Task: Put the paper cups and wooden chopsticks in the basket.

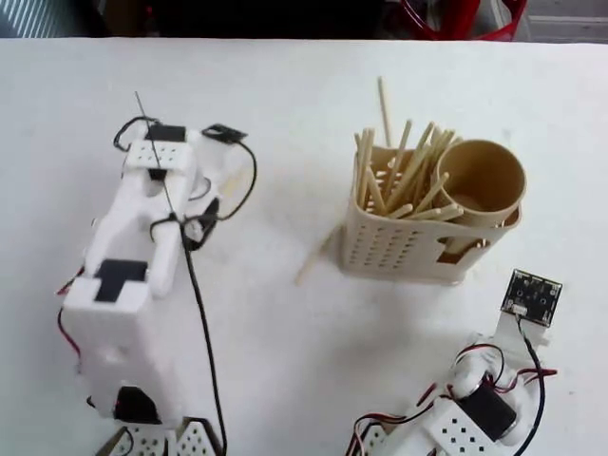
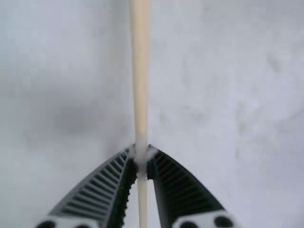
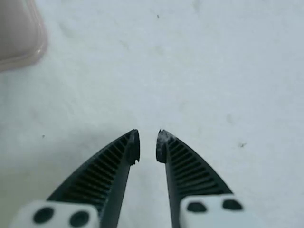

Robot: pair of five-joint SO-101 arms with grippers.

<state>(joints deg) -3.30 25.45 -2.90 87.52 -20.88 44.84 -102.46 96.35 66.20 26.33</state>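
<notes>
Basket (image 1: 399, 252) holds paper cup (image 1: 480, 176) and chopsticks (image 1: 399, 176); outstanding: loose chopstick (image 1: 313, 264) on bench (image 1: 285, 361), second chopstick (image 2: 140, 71) gripped by left hand (image 2: 141, 159); right hand (image 3: 147, 142) parted, empty

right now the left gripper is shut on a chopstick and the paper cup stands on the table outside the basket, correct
Not quite. The high view shows the paper cup inside the basket, not on the table. The left gripper is shut on a chopstick, as you say.
</notes>
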